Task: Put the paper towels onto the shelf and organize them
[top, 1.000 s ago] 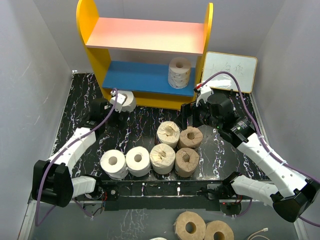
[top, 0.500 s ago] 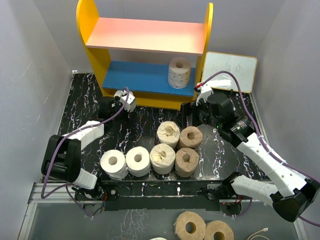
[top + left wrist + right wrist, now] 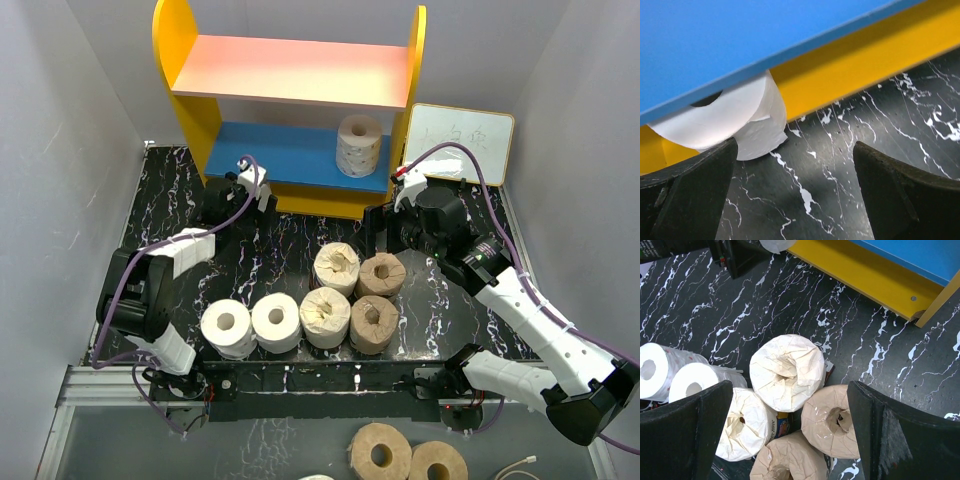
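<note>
Reaching out at the far left, the left gripper point(image 3: 794, 146) sits low by the shelf's point(image 3: 190, 110) left foot with its jaws spread as wide as they go and nothing clamped between them. A white roll point(image 3: 725, 120) stands upright just ahead of them, pressed against the yellow base strip point(image 3: 865, 70). Its upper edge is hidden under the lip of the blue lower board point(image 3: 270, 150). It comes right up to the left-hand finger, though I cannot tell whether they touch.

Further along that blue board, towards its right end, one wrapped roll point(image 3: 359, 145) stands upright. The pink upper board point(image 3: 290, 70) sits above it.

On the black marbled table point(image 3: 160, 200) in front, two white rolls point(image 3: 228, 328) sit side by side with cores facing up. Right beside them, four wrapped rolls point(image 3: 337, 268) are packed together in a tight square.

The right gripper point(image 3: 790, 385) hangs over that wrapped cluster, jaws fully apart and holding nothing. The rolls show between its fingers from above.

A small whiteboard point(image 3: 460, 140) leans at the back right, just beside the shelf's right panel.
</note>
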`<state>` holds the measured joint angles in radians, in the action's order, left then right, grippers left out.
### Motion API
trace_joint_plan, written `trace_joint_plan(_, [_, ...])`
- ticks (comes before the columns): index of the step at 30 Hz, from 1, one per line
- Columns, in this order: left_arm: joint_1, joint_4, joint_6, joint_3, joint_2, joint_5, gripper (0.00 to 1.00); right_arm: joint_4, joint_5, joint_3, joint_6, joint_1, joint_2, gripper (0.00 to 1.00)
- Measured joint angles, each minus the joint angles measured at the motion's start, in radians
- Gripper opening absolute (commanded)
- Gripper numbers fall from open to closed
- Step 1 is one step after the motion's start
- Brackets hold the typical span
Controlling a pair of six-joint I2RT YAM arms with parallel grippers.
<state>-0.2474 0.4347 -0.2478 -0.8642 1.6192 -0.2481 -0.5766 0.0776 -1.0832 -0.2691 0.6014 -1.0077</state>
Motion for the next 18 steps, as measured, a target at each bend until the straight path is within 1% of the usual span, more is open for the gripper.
trace_joint_plan(5, [0.0,0.029,0.045,-0.047,0.042,0.026,0.99,0.0,-0.001,0.0,0.001,0.0,0.0,0.98])
trace_joint_plan(12, [0.0,0.01,0.08,-0.095,0.057,0.05,0.99,0.0,0.0,-0.001,0.001,0.0,0.001,0.98])
trace_joint_plan(16, [0.0,-0.053,0.076,-0.097,0.046,0.057,0.99,0.0,0.001,-0.001,0.001,0.0,0.005,0.99])
trace_joint_plan(18, [0.0,-0.124,0.056,-0.097,0.019,0.057,0.99,-0.001,0.006,-0.003,0.001,0.0,0.007,0.99])
